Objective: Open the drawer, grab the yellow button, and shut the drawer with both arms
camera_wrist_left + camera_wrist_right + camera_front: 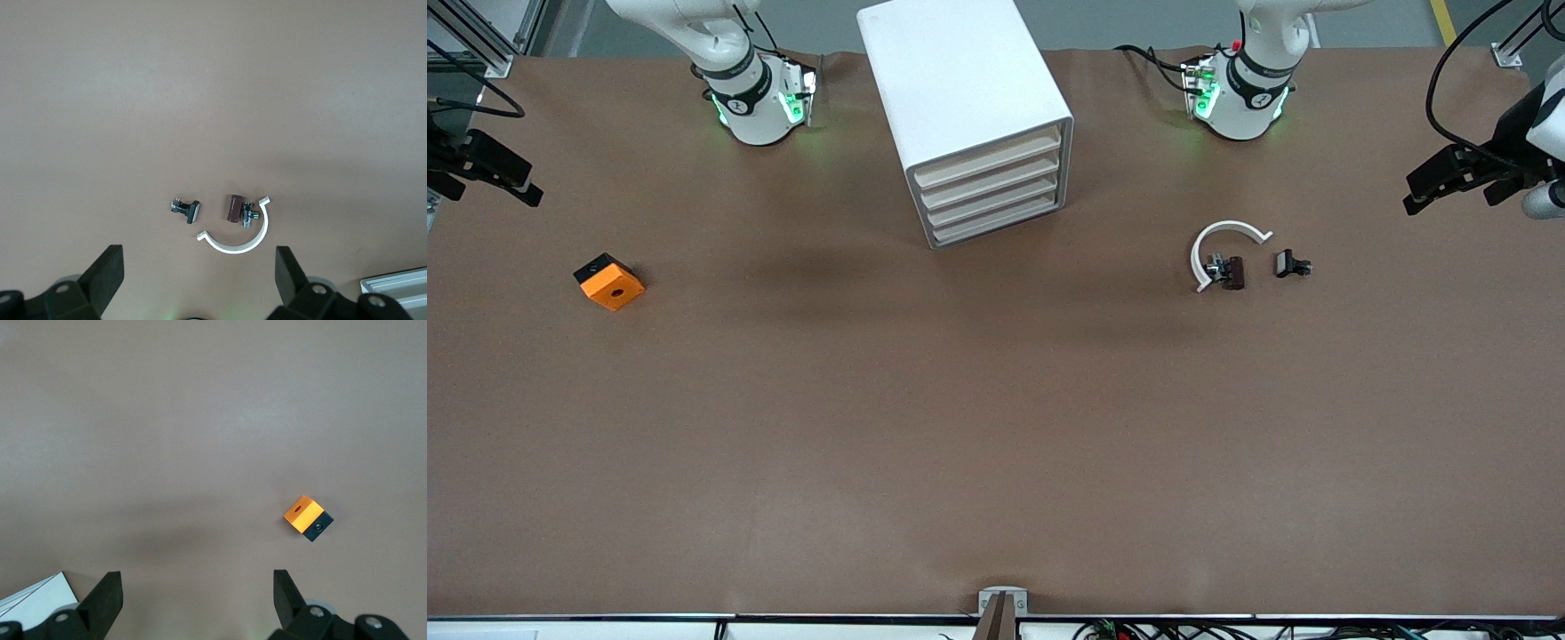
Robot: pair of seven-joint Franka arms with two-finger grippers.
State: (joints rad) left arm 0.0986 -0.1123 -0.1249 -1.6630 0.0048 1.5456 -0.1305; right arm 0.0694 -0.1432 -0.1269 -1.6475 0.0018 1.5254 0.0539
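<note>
Orange cube (609, 282) nearest cam, drawer (988, 160) closed; left hand (199, 273) & right hand (197, 597) both released, waiting.

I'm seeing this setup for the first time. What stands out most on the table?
The white cabinet dominates, standing between the two arm bases with all four drawers shut, the top drawer included. An orange cube lies alone toward the right arm's end. Toward the left arm's end, a white curved clip rests beside small dark parts. The left gripper and right gripper both hang open above the table.
</note>
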